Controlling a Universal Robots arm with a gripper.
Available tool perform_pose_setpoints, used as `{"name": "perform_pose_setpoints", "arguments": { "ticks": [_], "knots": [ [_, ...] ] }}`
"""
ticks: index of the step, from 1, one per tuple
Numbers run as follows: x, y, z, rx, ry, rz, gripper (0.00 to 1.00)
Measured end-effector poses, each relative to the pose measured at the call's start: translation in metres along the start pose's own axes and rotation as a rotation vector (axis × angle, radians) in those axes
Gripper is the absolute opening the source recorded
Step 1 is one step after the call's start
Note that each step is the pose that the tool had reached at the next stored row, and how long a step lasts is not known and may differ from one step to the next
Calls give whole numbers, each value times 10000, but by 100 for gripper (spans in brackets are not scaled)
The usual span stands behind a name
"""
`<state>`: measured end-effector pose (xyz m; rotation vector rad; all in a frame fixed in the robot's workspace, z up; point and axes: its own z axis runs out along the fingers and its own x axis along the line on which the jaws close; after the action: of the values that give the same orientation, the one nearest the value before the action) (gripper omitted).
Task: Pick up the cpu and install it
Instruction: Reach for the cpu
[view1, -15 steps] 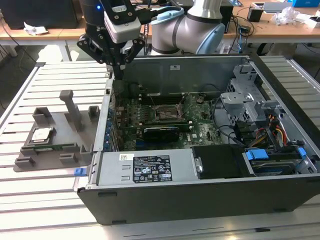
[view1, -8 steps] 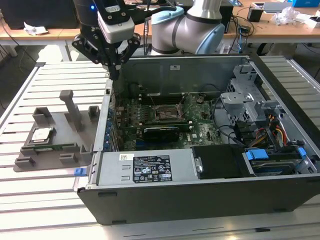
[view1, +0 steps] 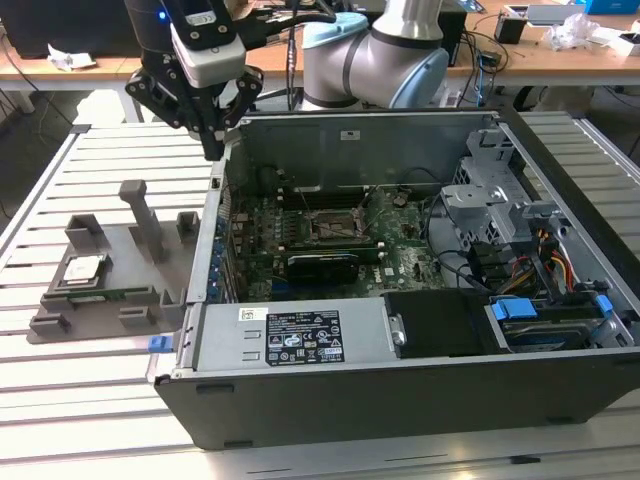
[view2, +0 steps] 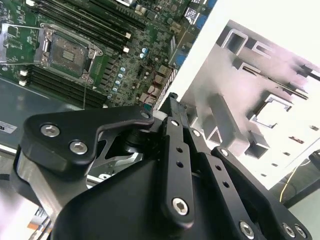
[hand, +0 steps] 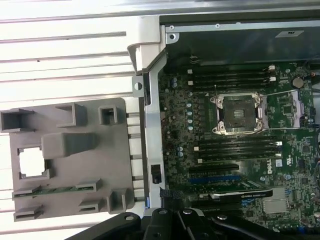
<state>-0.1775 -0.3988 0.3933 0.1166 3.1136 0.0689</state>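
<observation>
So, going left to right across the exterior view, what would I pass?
cpu → grey holder's upright post → gripper → socket on the green board → metal drive cage → red and yellow cables.

cpu (view1: 84, 267) on tray (view1: 125, 264) beside case (view1: 300, 392)

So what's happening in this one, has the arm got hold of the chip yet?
Not yet. The arm's gripper hangs above the wall of the open computer case on the exterior view's left, between the case and the grey holder tray. The cpu lies in its seat on that tray, apart from the gripper. The socket on the board inside the case looks empty, so nothing is installed.
</observation>
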Motion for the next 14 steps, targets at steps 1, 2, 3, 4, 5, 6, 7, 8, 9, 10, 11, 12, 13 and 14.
{"name": "perform_pose_setpoints", "arguments": {
  "ticks": [1, 2, 3, 4, 5, 6, 7, 8, 9, 10, 11, 12, 13, 14],
  "knots": [
    [14, -1, -1, 1, 0, 0, 11],
    [34, -3, -1, 0, 0, 0, 11],
    [58, -4, -2, 0, 0, -1, 11],
    [79, -6, -2, 1, 0, -1, 11],
    [89, -7, -3, 0, 0, -1, 11],
    [97, -7, -3, 1, 1, 0, 11],
    [106, -8, -3, 0, 0, -1, 11],
    [115, -9, -3, 1, 1, 0, 11],
    [125, -9, -3, 0, 0, 0, 11],
    [132, -10, -4, 0, 0, 0, 11],
    [145, -11, -5, 1, 1, 0, 11],
    [167, -13, -5, 1, 1, 0, 11],
    [180, -14, -5, 0, 0, 0, 11],
    [190, -14, -5, 0, 0, 0, 11]
  ]
}}
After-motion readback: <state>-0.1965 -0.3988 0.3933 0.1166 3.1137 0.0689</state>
